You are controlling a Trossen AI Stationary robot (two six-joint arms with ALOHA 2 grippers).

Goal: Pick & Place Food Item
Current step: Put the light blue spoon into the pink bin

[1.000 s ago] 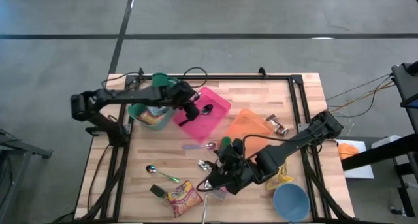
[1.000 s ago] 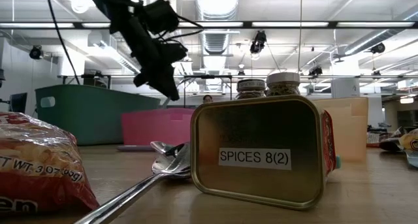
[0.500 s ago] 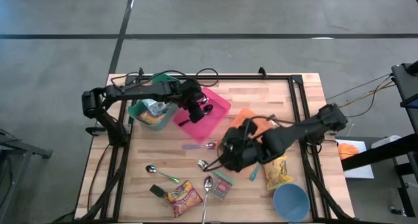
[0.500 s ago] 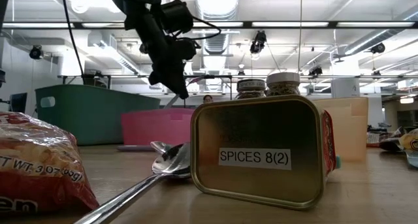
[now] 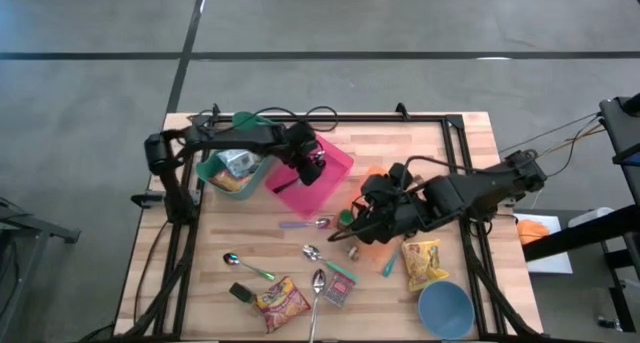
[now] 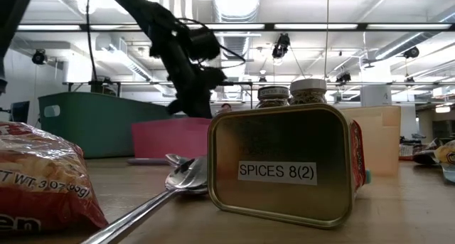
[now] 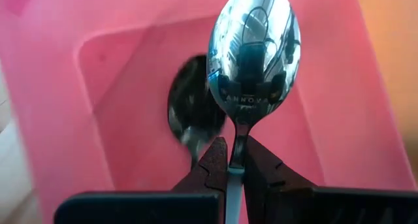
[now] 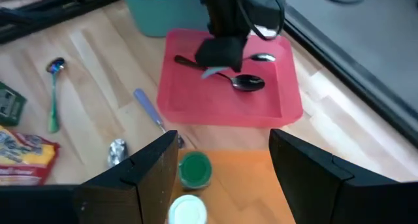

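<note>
**Right gripper open above the jars; left shut on a spoon over the tray**

Right gripper [image 8: 222, 142] part open, holding nothing, hovering near the middle of the surface by the orange bin [image 8: 245, 188]. Directly below, between the spread fingers: green-lidded jar [image 8: 194, 170], with white-lidded jar [image 8: 188, 211] touching or just beside it. Both upright on the surface, lids up, so probably a straight descent and no turning of the wrist. Likeliest food item of the task, judged by position; far nearer the right arm than the left.

Left gripper [image 7: 233, 152] shut on the handle of a silver spoon [image 7: 255, 54], bowl pointing straight ahead in line with the fingers, over the pink tray [image 7: 59, 87]. Black spoon [image 8: 247, 82] lying in that tray already.

Compared with a second ago: right gripper moved from the front of the surface, near the spice tin [image 6: 281, 166], back to above the jars. Left gripper still over the tray, and lower in the low view. Openings of both unchanged.
</note>
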